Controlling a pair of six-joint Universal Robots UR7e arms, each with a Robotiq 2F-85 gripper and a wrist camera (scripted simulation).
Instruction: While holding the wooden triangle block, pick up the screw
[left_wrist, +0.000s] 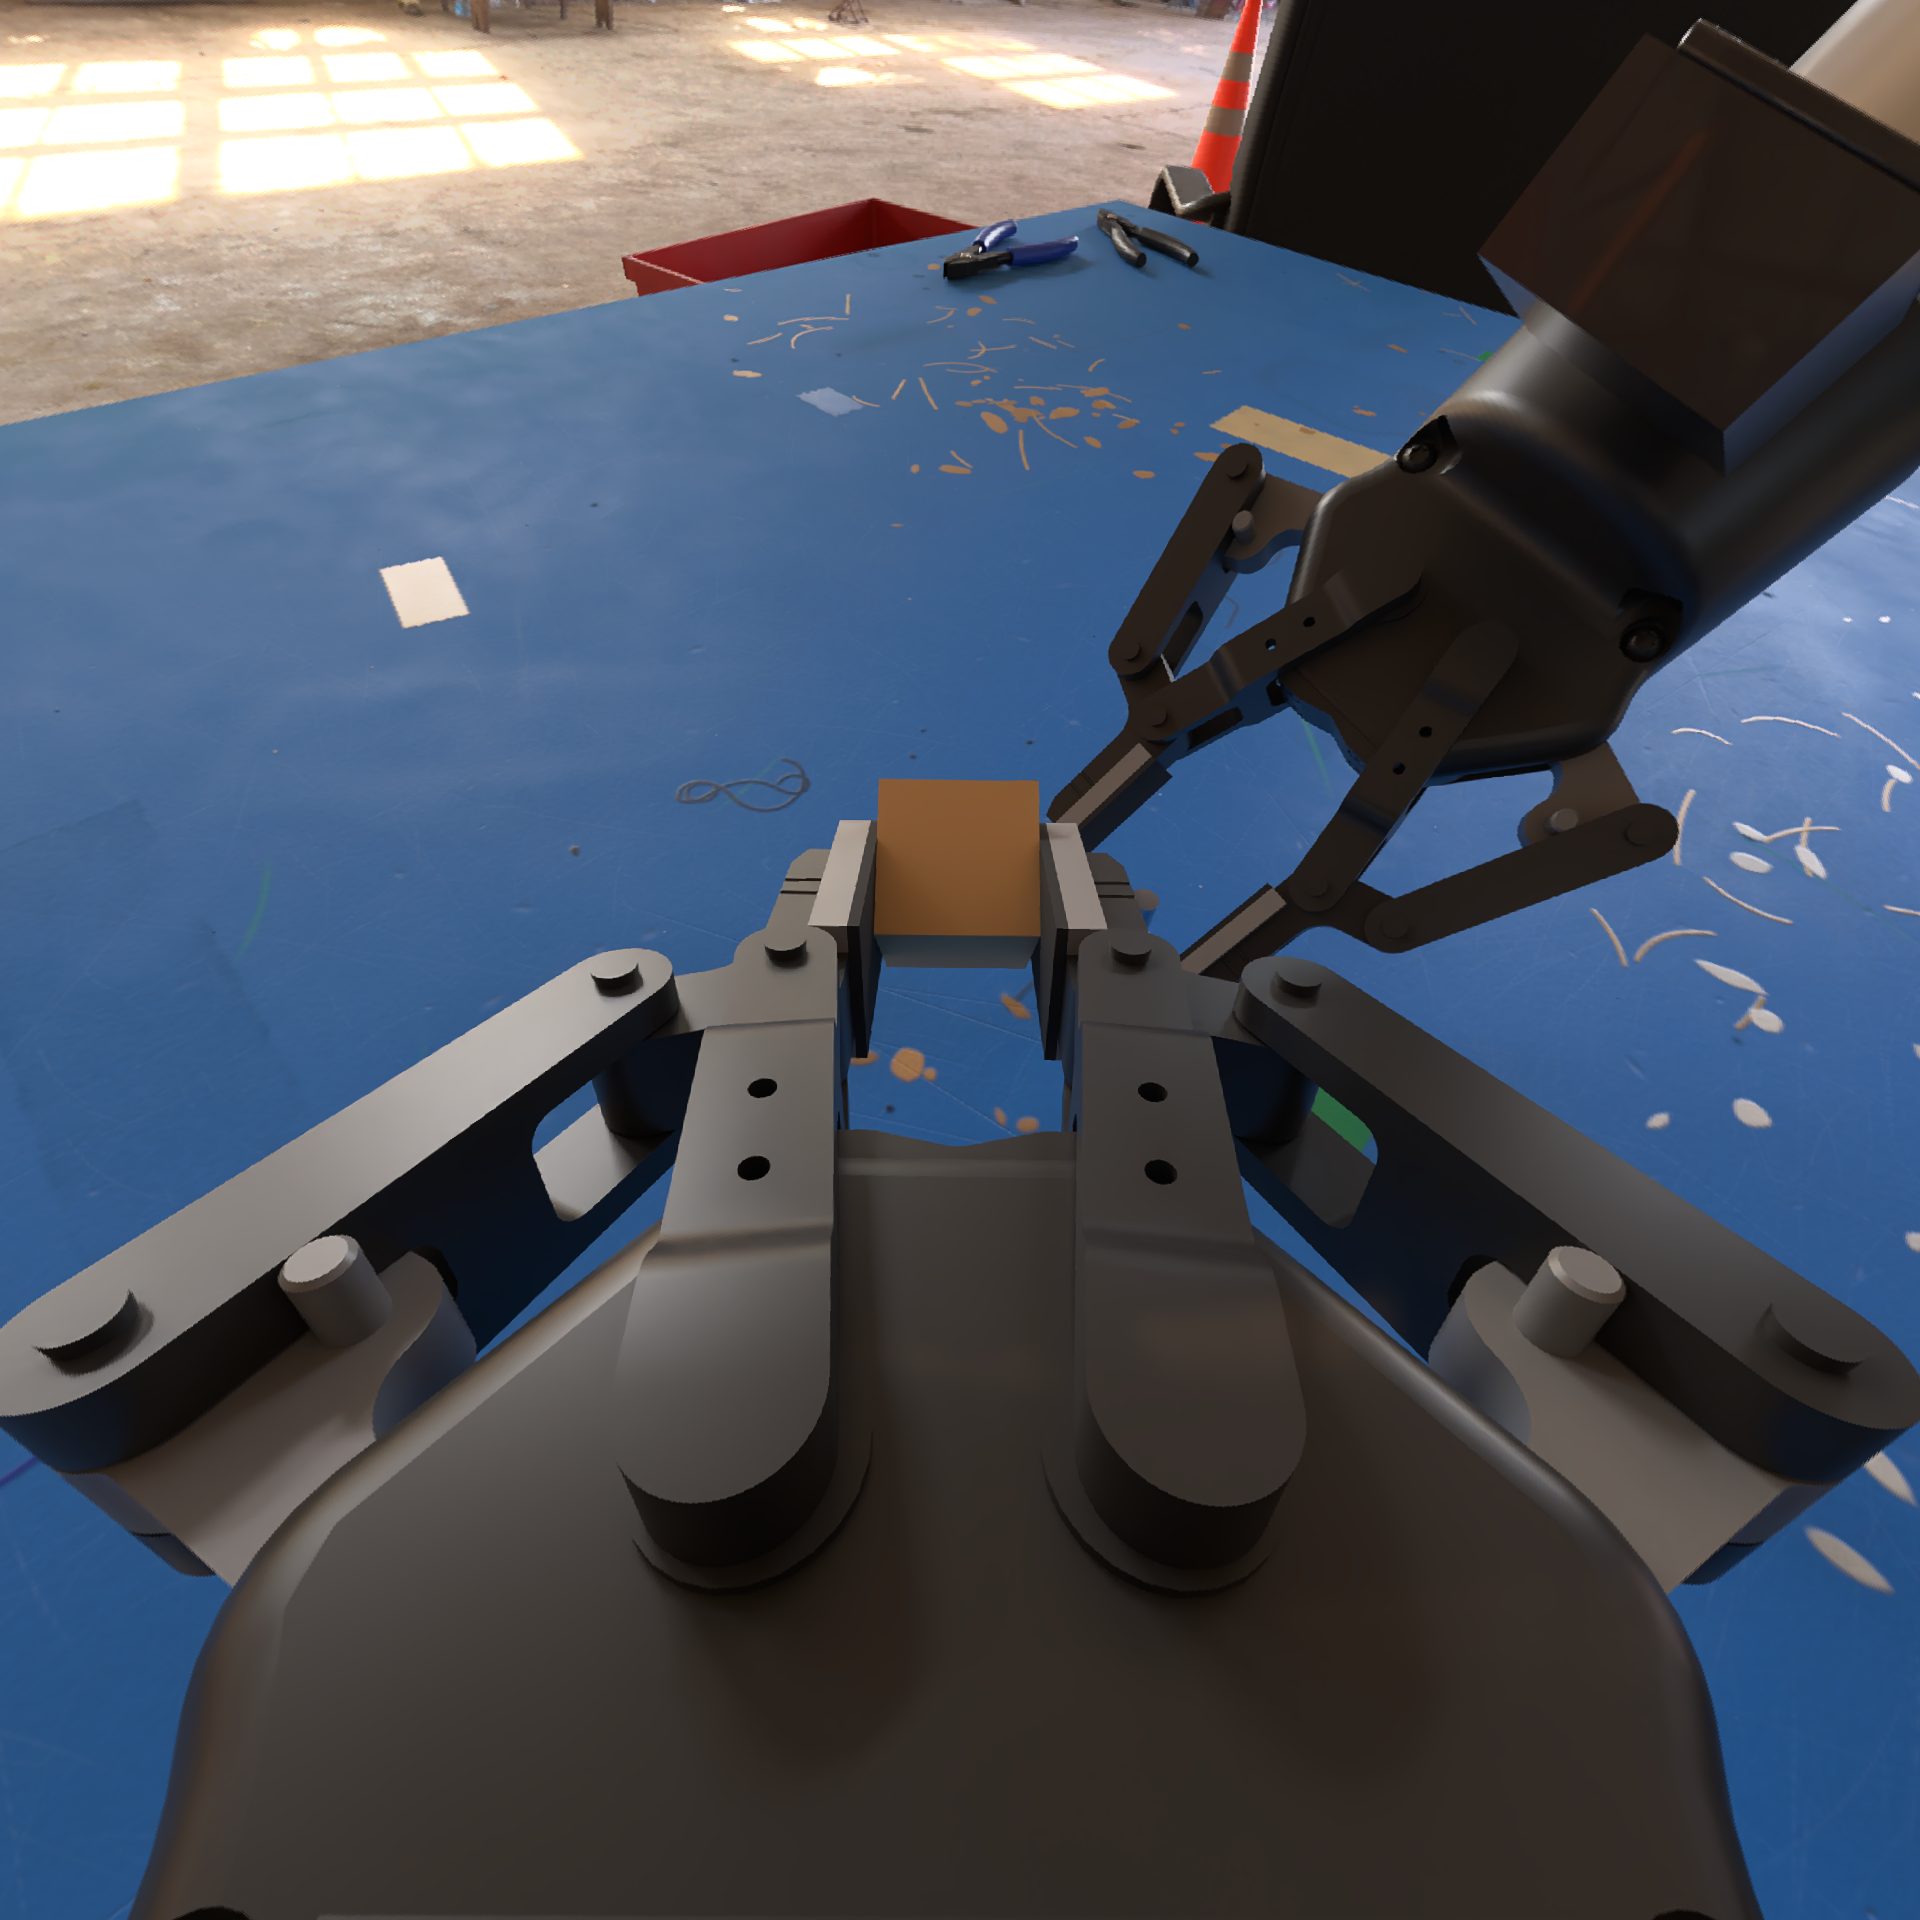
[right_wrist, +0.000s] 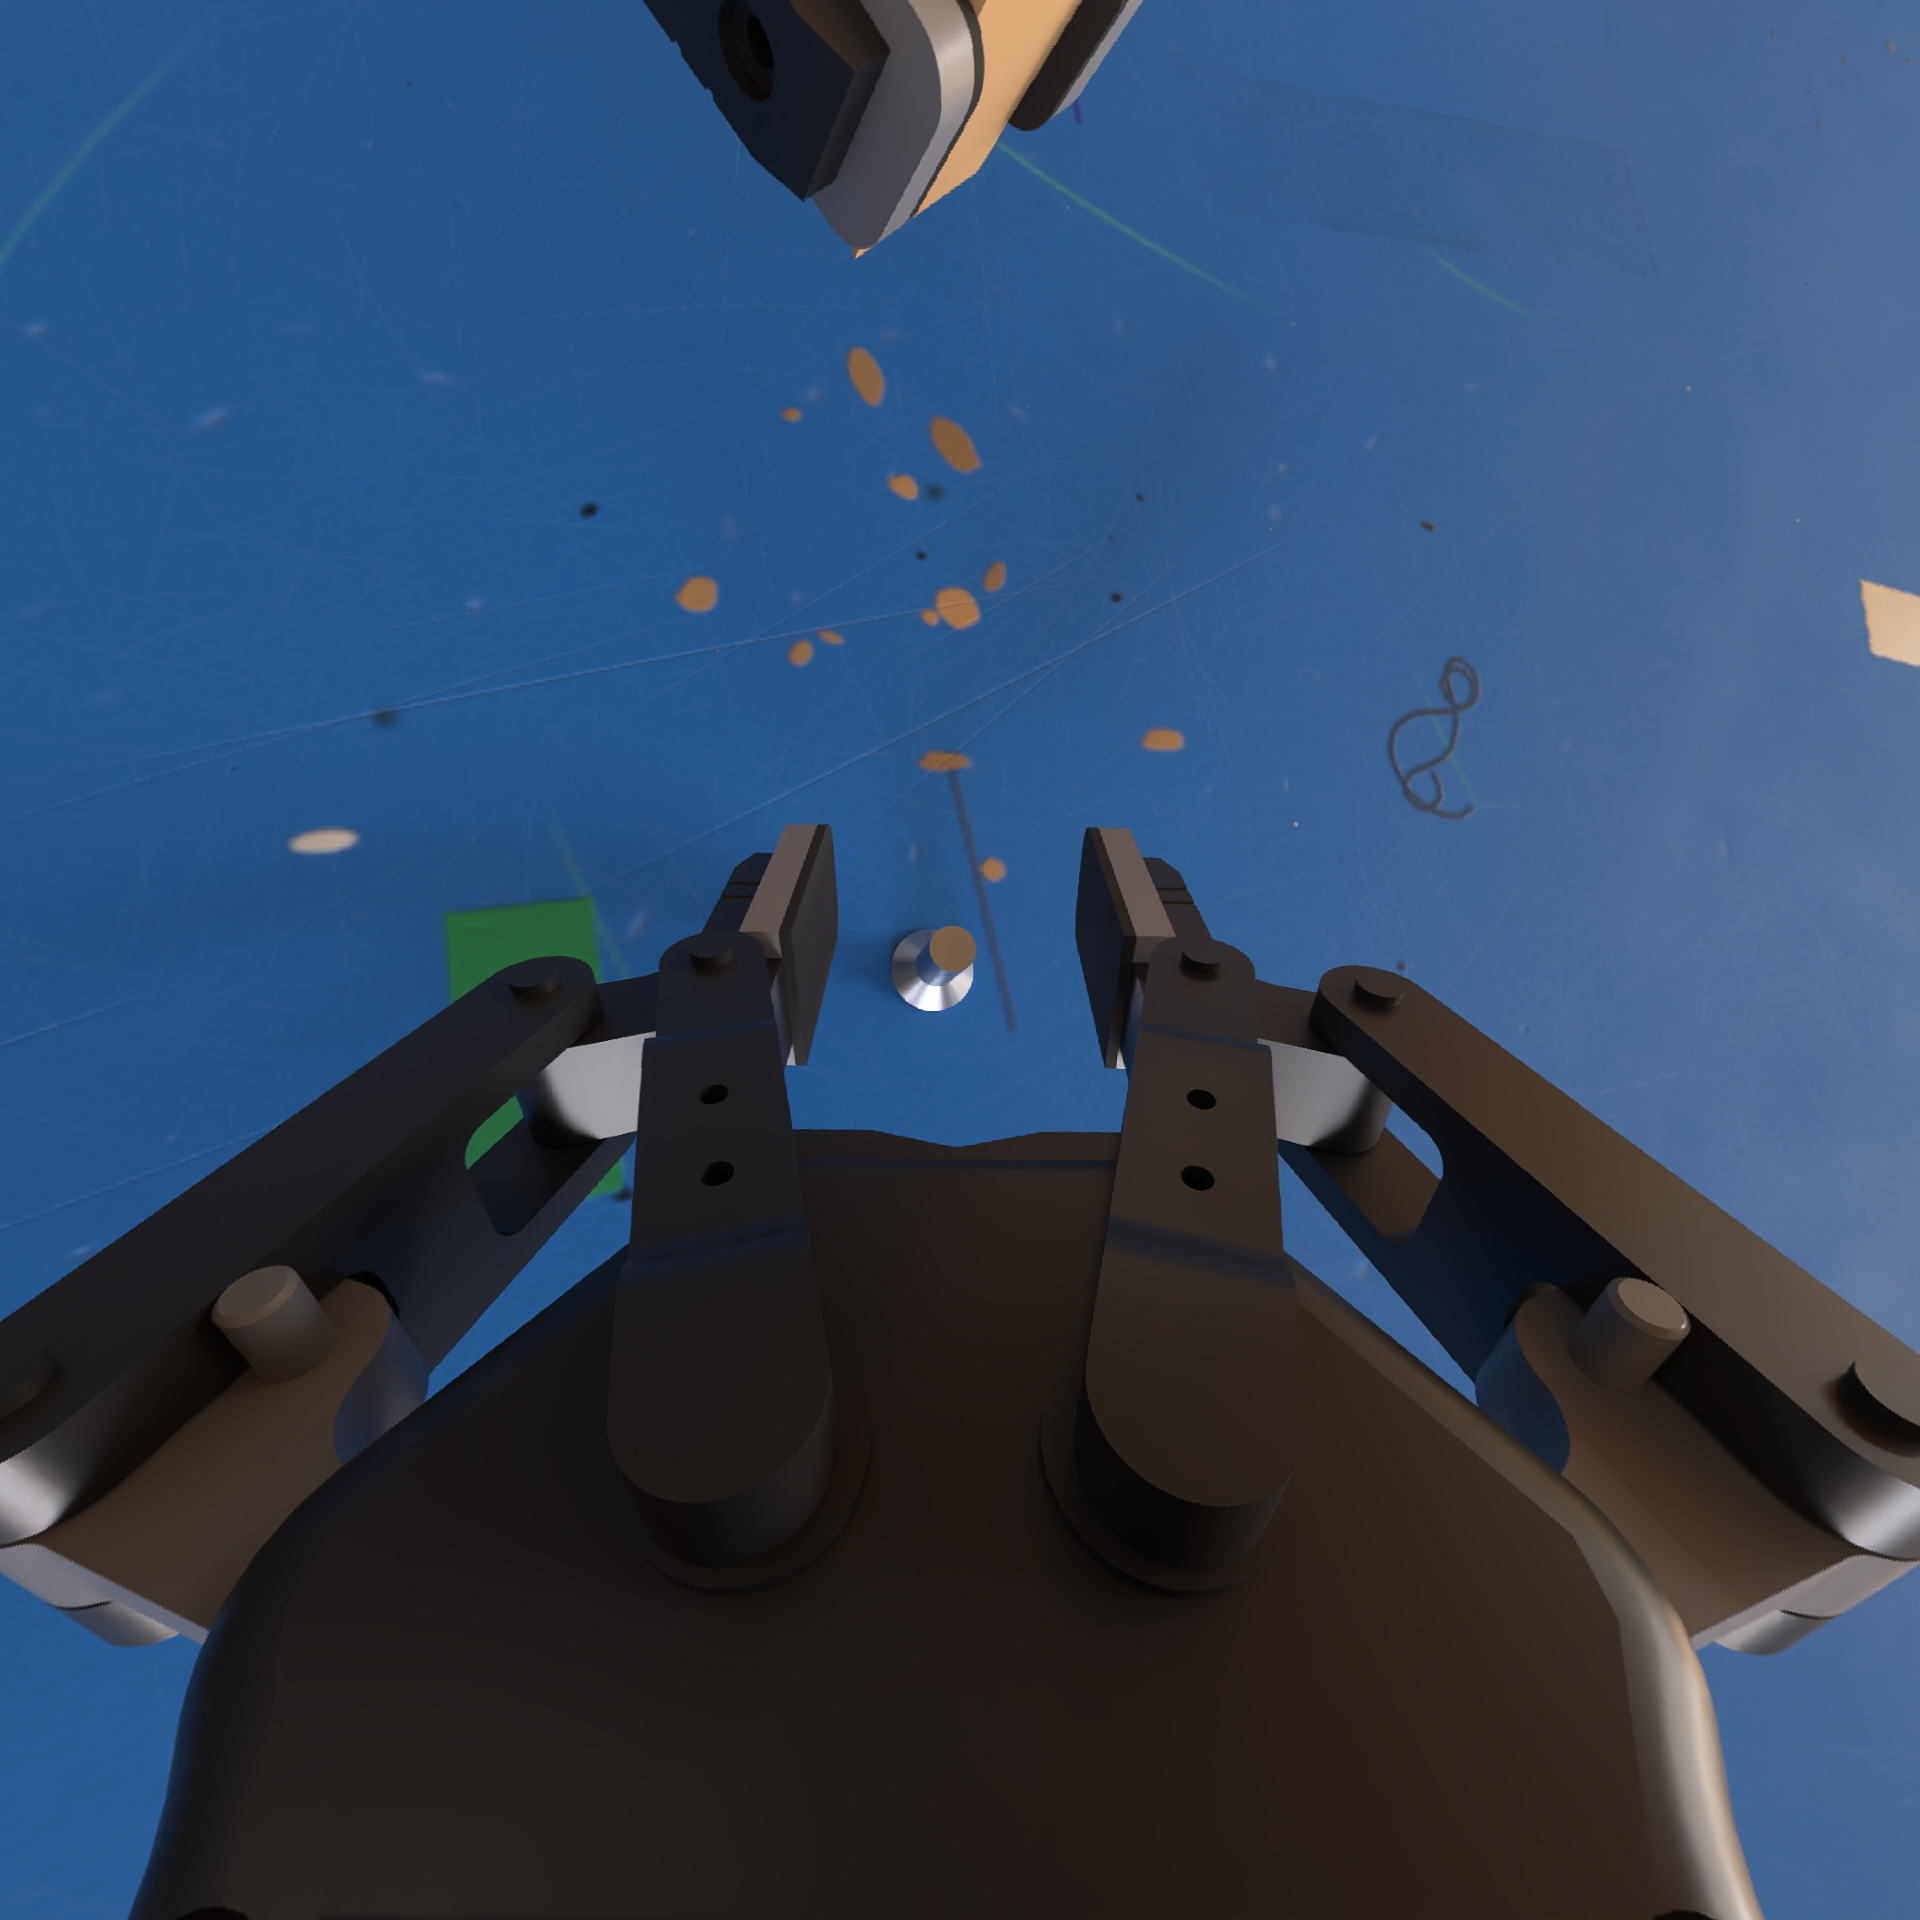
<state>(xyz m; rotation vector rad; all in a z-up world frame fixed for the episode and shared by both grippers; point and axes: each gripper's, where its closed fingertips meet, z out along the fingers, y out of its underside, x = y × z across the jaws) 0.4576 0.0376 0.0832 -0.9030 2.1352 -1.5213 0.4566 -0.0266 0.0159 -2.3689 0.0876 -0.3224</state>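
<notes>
My left gripper (left_wrist: 957, 878) is shut on the wooden triangle block (left_wrist: 957, 857), a tan wedge held between its pads above the blue table. In the right wrist view the block (right_wrist: 1003, 62) and the left fingers show at the top edge. The screw (right_wrist: 933, 968) is a small silver metal piece standing on its flat head, shaft up, on the table. My right gripper (right_wrist: 954, 935) is open, pointing down, with a finger on each side of the screw and apart from it. In the left wrist view the right gripper (left_wrist: 1143, 862) hangs just right of the block; the screw is hidden there.
The blue table (left_wrist: 520, 675) carries orange and white paint flecks. Blue-handled pliers (left_wrist: 1008, 251) and black-handled pliers (left_wrist: 1146, 239) lie at its far edge. A red bin (left_wrist: 790, 244) stands beyond the table, an orange cone (left_wrist: 1231, 104) behind. A green tape patch (right_wrist: 520, 935) lies left of the right gripper.
</notes>
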